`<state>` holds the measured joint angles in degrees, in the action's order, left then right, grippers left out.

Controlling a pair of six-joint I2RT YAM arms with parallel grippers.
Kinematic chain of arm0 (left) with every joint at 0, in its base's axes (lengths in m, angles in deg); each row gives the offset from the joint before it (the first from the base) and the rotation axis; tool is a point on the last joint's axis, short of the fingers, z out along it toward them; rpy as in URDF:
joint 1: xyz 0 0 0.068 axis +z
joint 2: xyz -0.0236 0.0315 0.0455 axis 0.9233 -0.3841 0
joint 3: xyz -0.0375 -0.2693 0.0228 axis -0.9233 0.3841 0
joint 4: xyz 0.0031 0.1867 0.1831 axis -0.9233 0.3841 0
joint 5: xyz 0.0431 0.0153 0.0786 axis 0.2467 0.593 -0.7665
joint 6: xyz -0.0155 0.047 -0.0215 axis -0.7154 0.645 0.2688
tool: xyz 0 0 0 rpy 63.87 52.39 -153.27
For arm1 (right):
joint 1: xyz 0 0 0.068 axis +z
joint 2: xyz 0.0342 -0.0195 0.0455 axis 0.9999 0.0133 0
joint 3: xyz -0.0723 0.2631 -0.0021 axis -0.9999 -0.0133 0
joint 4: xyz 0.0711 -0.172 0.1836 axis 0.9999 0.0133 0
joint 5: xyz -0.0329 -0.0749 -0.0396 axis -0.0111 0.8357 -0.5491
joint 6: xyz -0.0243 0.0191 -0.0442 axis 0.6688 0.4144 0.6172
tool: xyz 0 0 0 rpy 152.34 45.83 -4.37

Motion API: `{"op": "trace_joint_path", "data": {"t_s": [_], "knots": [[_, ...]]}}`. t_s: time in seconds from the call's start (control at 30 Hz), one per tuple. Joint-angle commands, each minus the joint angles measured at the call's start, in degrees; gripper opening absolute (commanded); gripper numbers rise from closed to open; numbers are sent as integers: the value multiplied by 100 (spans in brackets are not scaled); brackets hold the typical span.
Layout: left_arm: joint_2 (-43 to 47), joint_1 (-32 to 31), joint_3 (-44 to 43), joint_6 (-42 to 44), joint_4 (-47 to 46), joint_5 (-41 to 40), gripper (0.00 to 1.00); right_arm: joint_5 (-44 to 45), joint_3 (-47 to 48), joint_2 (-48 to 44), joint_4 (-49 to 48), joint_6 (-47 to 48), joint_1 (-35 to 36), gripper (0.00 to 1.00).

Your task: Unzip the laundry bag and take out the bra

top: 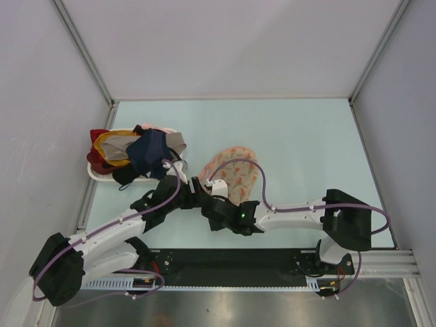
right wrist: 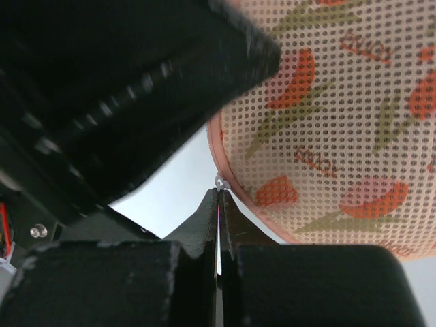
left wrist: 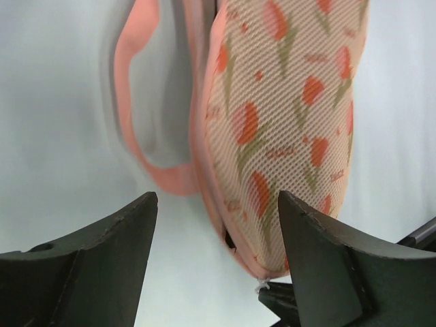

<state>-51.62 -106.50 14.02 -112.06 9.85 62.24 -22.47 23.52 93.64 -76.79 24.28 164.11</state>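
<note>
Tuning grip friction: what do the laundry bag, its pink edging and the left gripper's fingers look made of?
Laundry bag: fine synthetic-looking mesh, matte; grid of tiny holes under a tulip print. Edging: pink woven tape, probably polyester; soft, bends in a loop. Fingers: hard black plastic, dull, slightly grainy; possibly printed.

beige-pink laundry bag [left wrist: 293, 136] with red-orange tulip print, pink edging [left wrist: 127, 102], navy, red and yellow garments [top: 139, 151]

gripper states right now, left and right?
Left gripper: open, holding nothing, laundry bag edge just ahead.
Right gripper: shut, apparently pinching the small white zip pull.
</note>
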Motion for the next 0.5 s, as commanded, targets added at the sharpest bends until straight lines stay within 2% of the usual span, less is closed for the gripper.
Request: {"op": "trace_joint_path", "data": {"t_s": [0.0,0.23,0.33,0.37,0.47], "knots": [[419,-37,340,-444,148,39,75,-129,408,164,-469,284,-25,0],[701,-283,595,-752,104,-14,66,-226,602,393,-557,390,-60,0],[657,-318,656,-804,77,-31,54,-217,602,393,-583,399,-78,0],[657,-318,665,-822,51,-40,45,-217,602,393,-583,407,-87,0],[648,-327,622,-840,33,-119,32,-226,585,384,-574,416,-95,0]]}}
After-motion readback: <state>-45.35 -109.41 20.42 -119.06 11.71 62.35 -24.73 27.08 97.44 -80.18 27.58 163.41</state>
